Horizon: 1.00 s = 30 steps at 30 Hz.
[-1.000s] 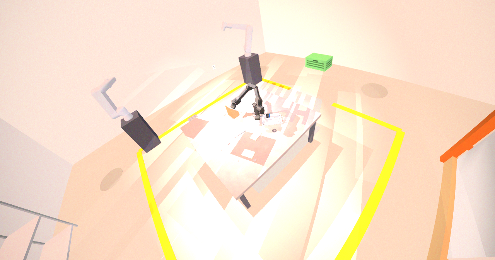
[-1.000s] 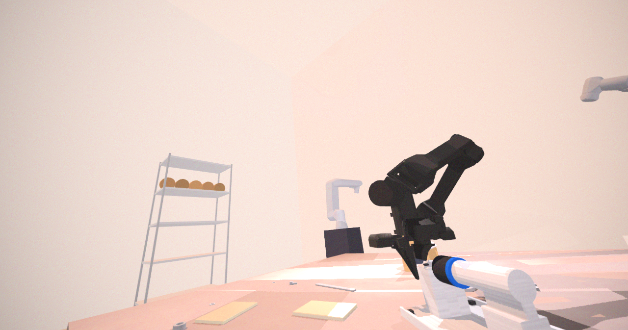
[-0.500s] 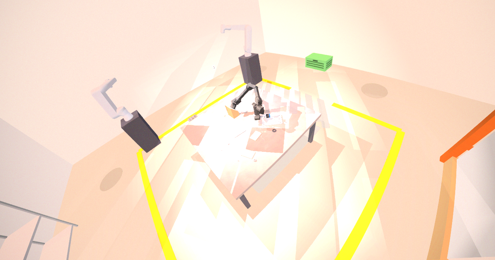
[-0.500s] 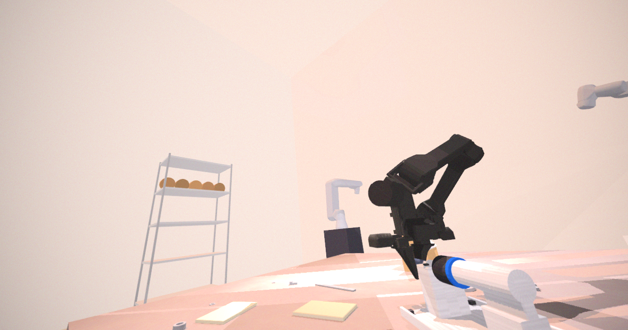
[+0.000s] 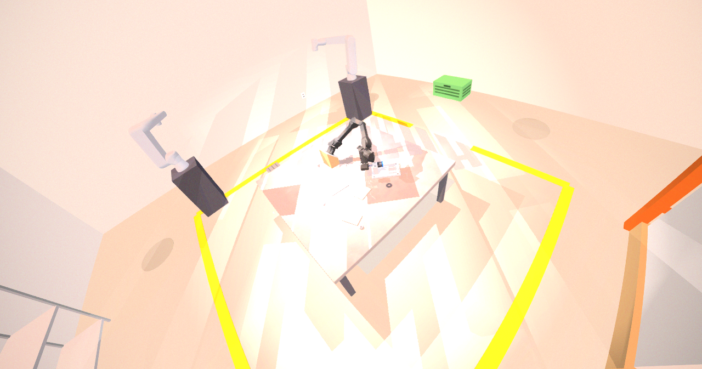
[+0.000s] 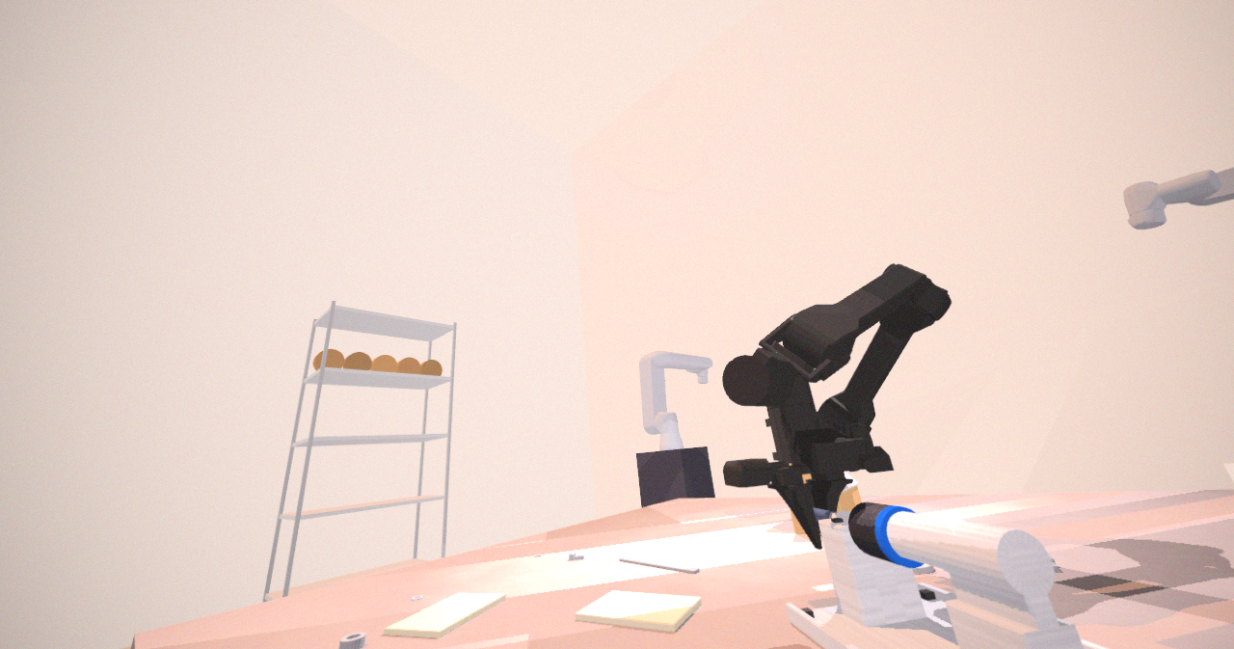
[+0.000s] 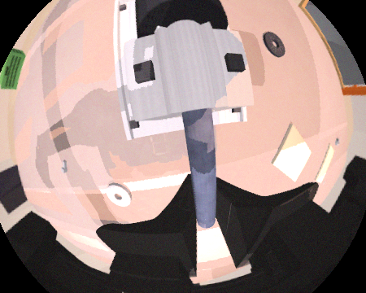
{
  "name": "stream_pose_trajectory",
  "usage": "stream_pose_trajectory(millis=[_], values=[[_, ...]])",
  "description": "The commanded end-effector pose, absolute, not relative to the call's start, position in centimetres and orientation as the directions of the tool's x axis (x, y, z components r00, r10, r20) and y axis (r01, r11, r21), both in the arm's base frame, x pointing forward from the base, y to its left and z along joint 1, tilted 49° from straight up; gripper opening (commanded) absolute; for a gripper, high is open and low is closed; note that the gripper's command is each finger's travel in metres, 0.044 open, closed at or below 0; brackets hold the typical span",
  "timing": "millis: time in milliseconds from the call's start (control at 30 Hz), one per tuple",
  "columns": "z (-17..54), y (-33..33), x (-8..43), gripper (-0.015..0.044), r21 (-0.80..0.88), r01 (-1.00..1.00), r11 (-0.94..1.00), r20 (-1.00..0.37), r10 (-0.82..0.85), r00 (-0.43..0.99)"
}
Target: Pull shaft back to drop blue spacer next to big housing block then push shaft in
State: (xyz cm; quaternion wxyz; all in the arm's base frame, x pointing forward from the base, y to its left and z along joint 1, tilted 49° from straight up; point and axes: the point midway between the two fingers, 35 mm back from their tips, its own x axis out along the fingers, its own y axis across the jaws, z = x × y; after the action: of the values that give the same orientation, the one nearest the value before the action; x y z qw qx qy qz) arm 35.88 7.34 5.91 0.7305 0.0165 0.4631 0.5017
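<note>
My gripper (image 5: 369,166) (image 6: 824,520) (image 7: 197,177) is shut on the blue-grey shaft (image 7: 200,140), near its free end. The shaft runs into the pale grey support block (image 6: 871,576) (image 7: 187,73). Beyond that block, a wide black spacer (image 6: 865,526) (image 7: 183,12) sits in line with the shaft. The blue spacer (image 6: 888,535) (image 5: 380,164) is a thin ring between the black spacer and the big white housing block (image 6: 957,541). It is up on the assembly, against the housing's near end. Any gap there is too small to tell. The wrist view does not show the blue spacer.
A dark ring (image 5: 388,185) (image 7: 273,44) and a white ring (image 7: 119,194) lie on the table on opposite sides of the assembly. Pale flat plates (image 6: 638,608) (image 7: 293,156) and a thin rod (image 6: 657,565) lie farther off. An orange panel (image 5: 329,158) stands by the arm's base.
</note>
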Motion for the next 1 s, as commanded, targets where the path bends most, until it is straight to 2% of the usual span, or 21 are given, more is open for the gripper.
stream_pose_trajectory(millis=[0, 967], values=[[5.88, 7.29, 35.82, 0.0000, 0.486, -0.720, 0.495, -0.661, 0.748, 0.068], [5.67, 7.13, 35.57, 0.0000, 0.486, -0.720, 0.495, -0.661, 0.748, 0.068]])
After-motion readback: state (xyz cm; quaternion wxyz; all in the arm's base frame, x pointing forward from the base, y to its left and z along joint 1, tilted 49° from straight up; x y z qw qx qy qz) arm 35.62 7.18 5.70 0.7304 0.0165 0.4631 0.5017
